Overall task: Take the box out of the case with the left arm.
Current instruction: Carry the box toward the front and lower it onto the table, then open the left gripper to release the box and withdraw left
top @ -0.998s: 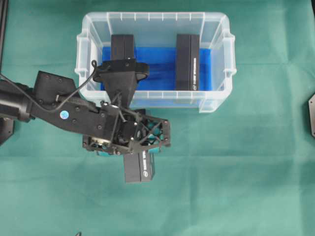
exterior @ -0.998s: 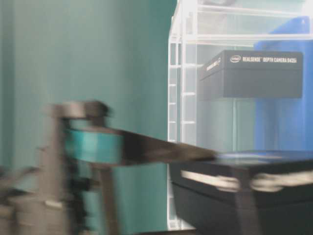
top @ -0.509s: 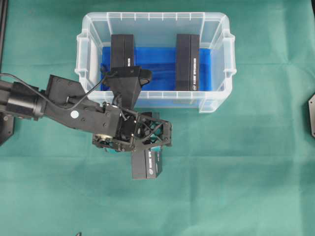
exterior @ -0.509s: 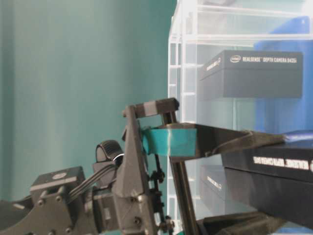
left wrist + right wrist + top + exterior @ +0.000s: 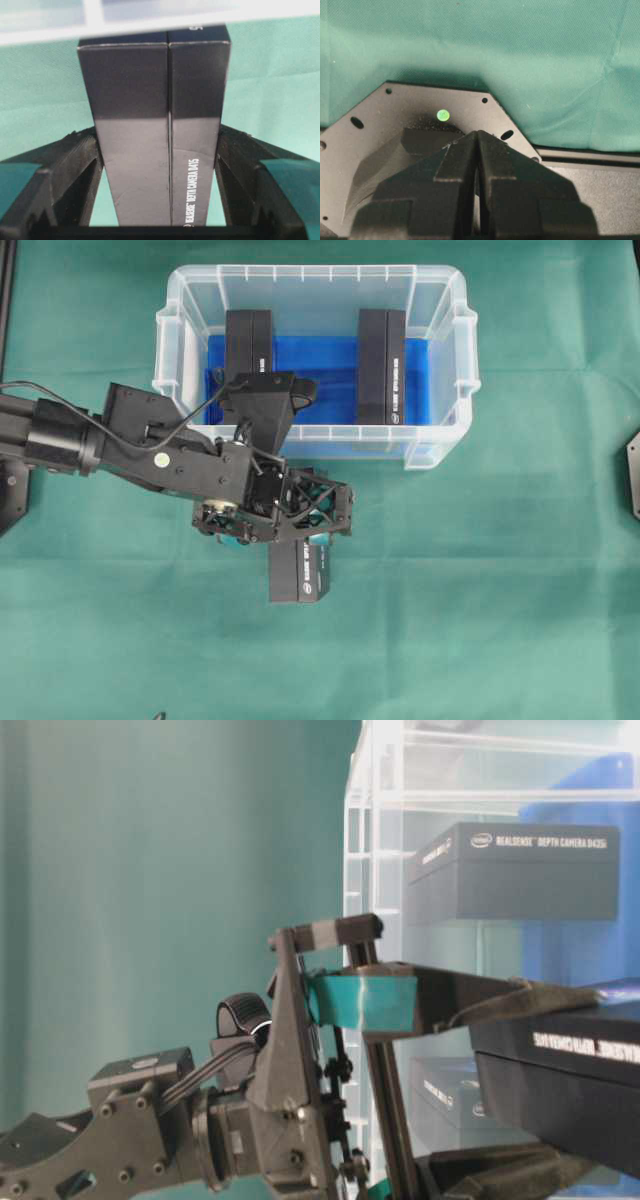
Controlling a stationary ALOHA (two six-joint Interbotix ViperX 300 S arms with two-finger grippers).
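The left gripper (image 5: 285, 530) grips a black box (image 5: 298, 573) between its teal-padded fingers (image 5: 365, 1002), outside the case (image 5: 440, 450), just beyond its front wall over open green cloth (image 5: 480, 620). Two more boxes (image 5: 381, 366) stand inside the case. The right gripper (image 5: 477, 165) rests with fingers together, well apart from the case.

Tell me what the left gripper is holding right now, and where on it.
The left gripper holds a black box, one finger on each long side near the middle. The box is outside the case. The right gripper is shut and holds nothing.
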